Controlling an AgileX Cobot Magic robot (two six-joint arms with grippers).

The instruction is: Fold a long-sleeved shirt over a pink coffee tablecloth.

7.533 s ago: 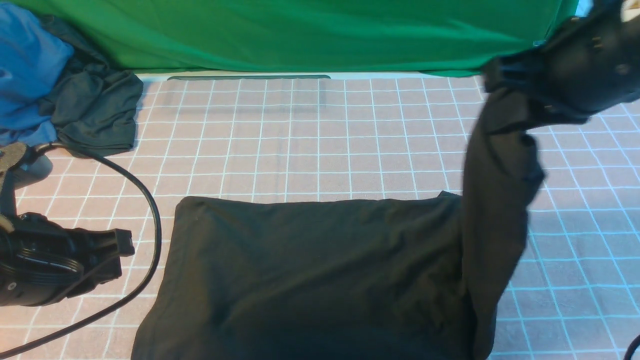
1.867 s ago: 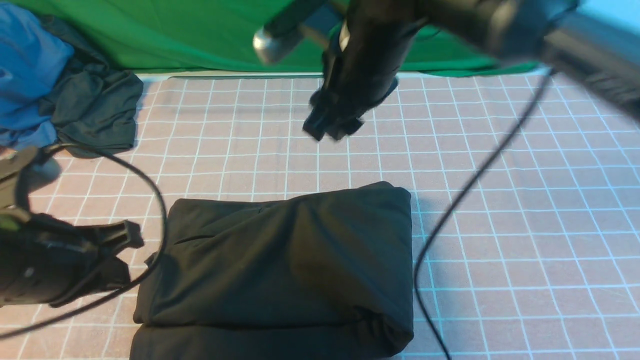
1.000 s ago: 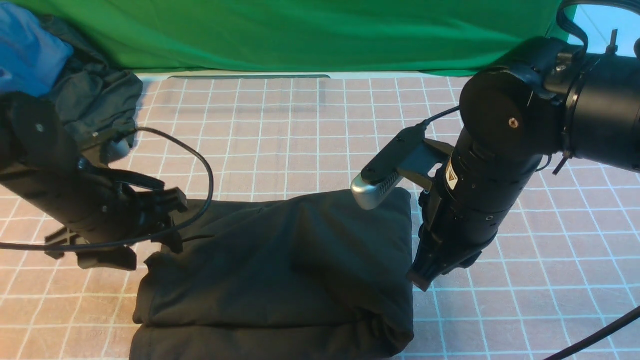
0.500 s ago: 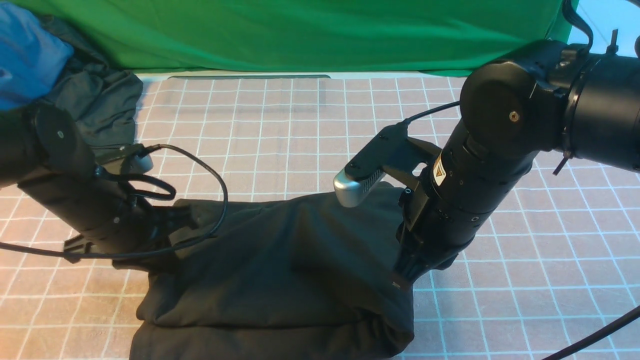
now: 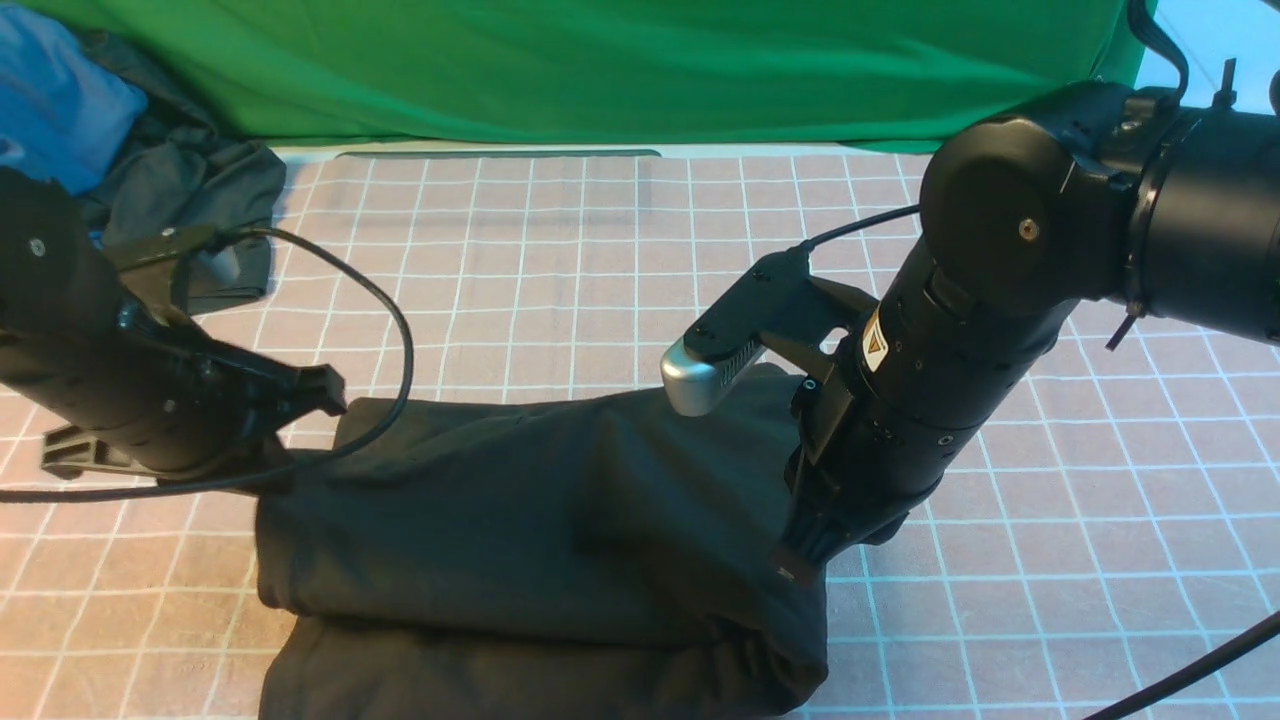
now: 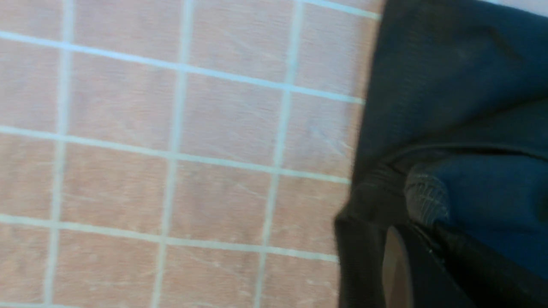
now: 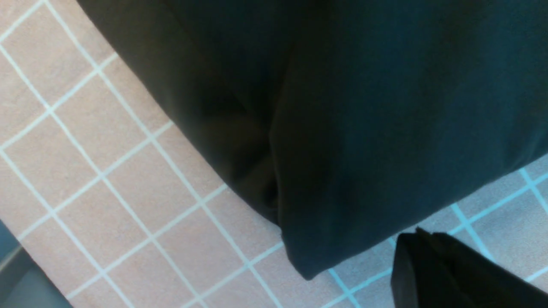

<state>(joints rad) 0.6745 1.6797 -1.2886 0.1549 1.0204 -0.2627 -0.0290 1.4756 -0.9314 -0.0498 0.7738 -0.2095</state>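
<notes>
A: Black cotton long-sleeved shirt (image 5: pixel 540 540) sits part-folded at 6 o'clock on pink grid-checked tablecloth (image 5: pixel 560 260). Left hand (image 5: pixel 275 425) and right hand (image 5: pixel 800 560): grip state unclear.

B: Lift both edges level, together.

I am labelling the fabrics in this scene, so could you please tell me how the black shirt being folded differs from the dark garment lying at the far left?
The long-sleeved shirt is much larger and lies folded in flat layers; the dark grey-green garment is smaller and loosely bunched. The shirt sits between the left gripper and the right gripper; the garment lies away from both, against a blue cloth. Both are dark, plain on the sides showing, and rest on the pink coffee tablecloth.
</notes>
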